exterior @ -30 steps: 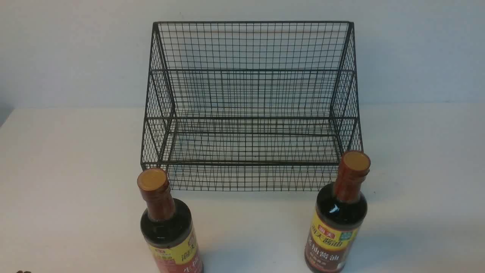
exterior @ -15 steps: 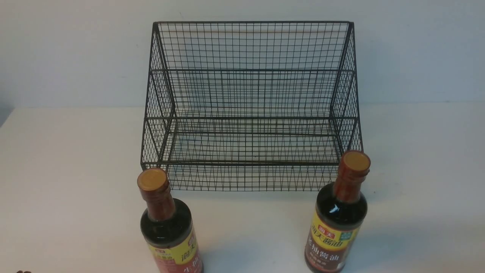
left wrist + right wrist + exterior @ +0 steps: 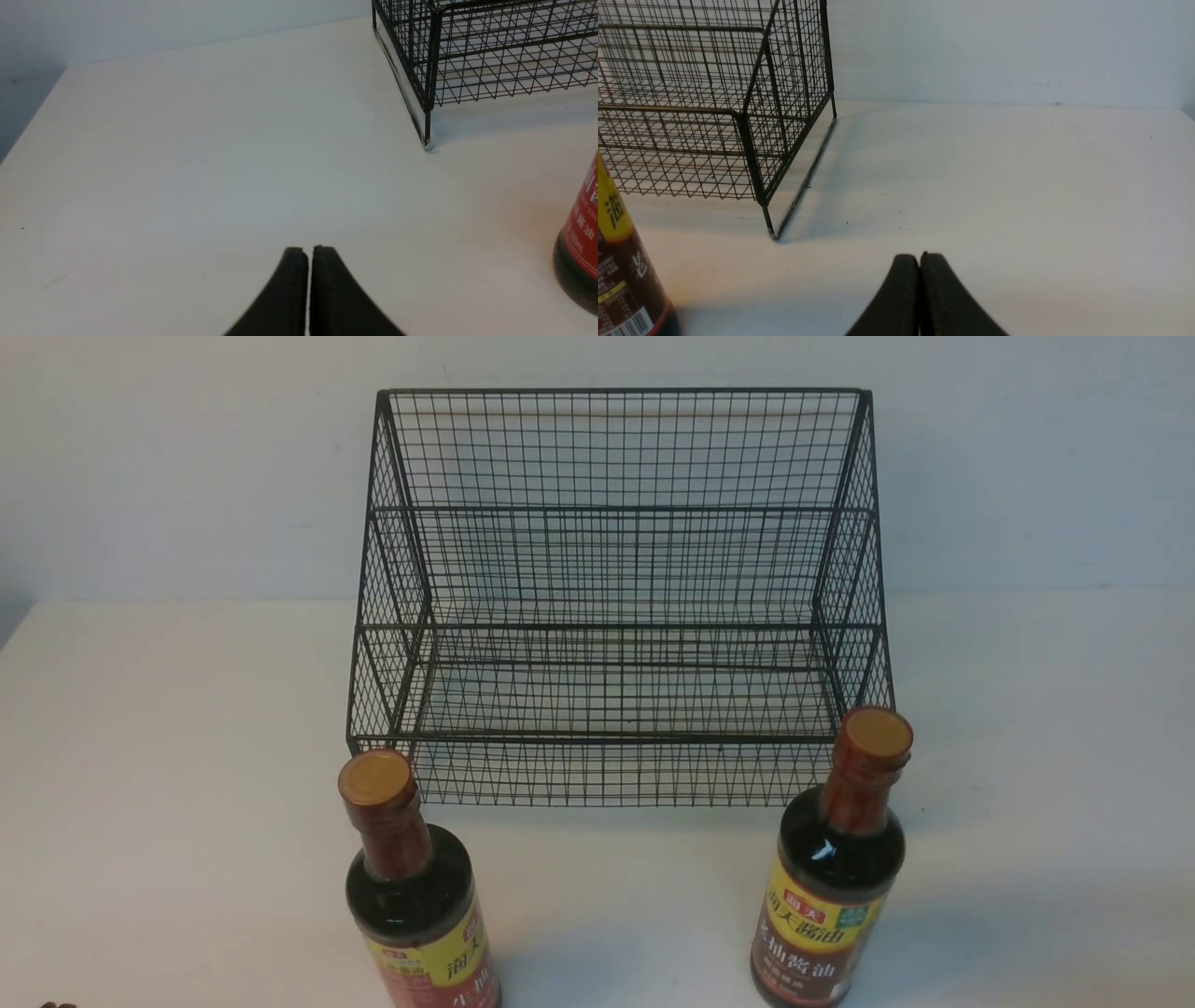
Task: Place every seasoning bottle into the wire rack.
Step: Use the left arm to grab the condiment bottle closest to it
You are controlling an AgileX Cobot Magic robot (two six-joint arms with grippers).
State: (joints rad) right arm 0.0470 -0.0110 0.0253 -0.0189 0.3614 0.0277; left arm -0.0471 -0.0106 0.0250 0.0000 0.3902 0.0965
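On the bench (image 3: 187,756), at seven and five o'clock of the wire rack (image 3: 616,569), the left bottle (image 3: 415,896) and right bottle (image 3: 831,887) stood unmoved, with the left claw (image 3: 306,252) and right claw (image 3: 920,259) closed on nothing, so loading hadn't begun.

Bright, even, soft light, cool cast. Weak diffuse shadows on white bench (image 3: 168,784) right of left soy-sauce bottle (image 3: 415,896) and right soy-sauce bottle (image 3: 826,896), also beside wire rack (image 3: 749,154). Small glare speck on right bottle's shoulder. Front view slightly soft.
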